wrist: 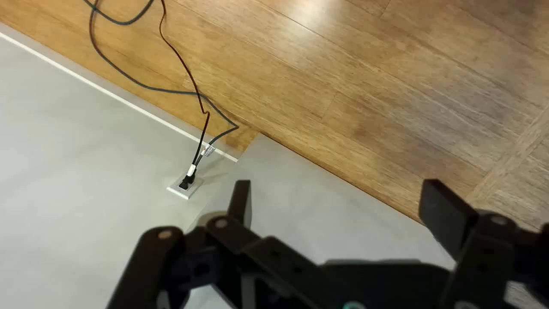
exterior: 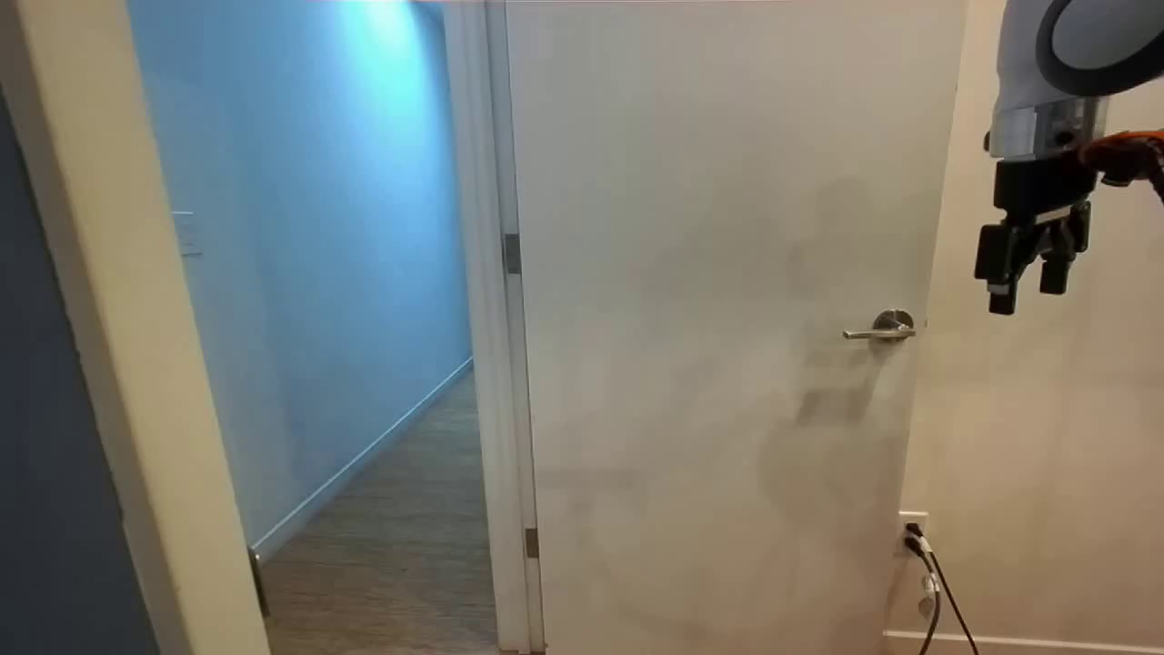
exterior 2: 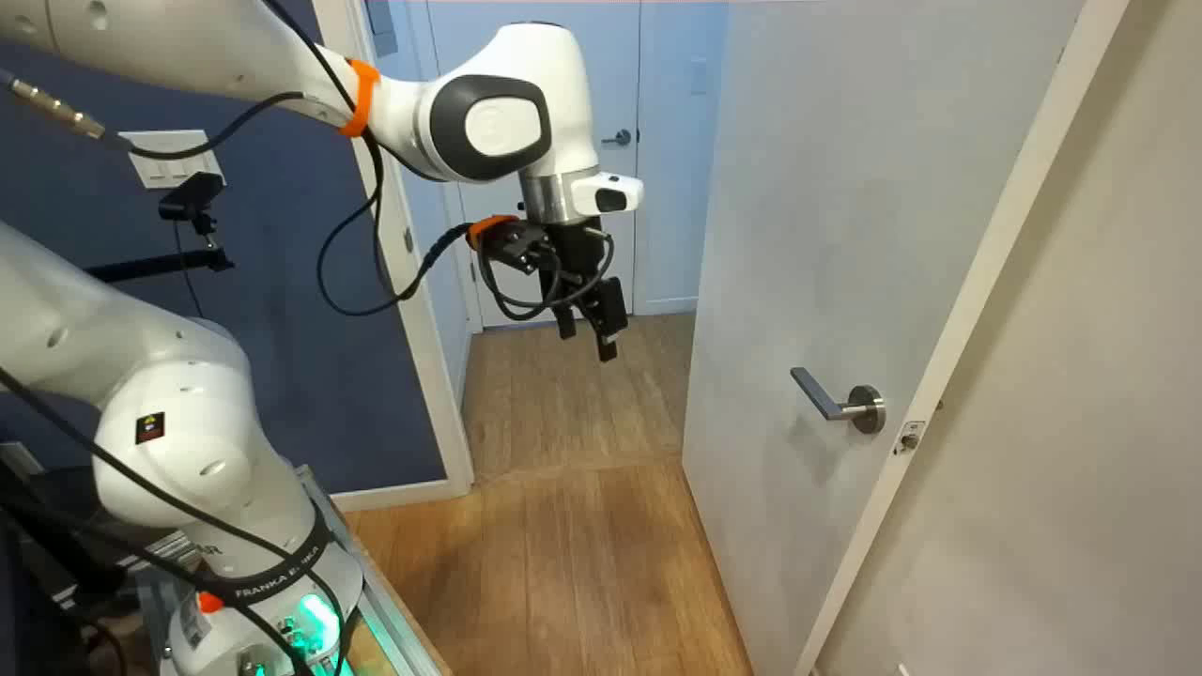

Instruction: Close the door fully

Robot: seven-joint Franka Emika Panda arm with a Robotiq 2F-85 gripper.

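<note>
Wood flooring [exterior 2: 563,573] spans the scene from near to far. Door [exterior 2: 845,235]: standing open at the right, near the off-white wall [exterior 2: 1080,422]; lever handle [exterior 2: 831,399] close to its near free edge [exterior 2: 976,291]. Gripper [wrist: 337,199]: jaws spread wide, nothing held, apart from the door. Recommended: hook behind the free edge, swing the door left and far along its arc, then press near the handle until it seats in the white frame [exterior 2: 437,390].
</note>
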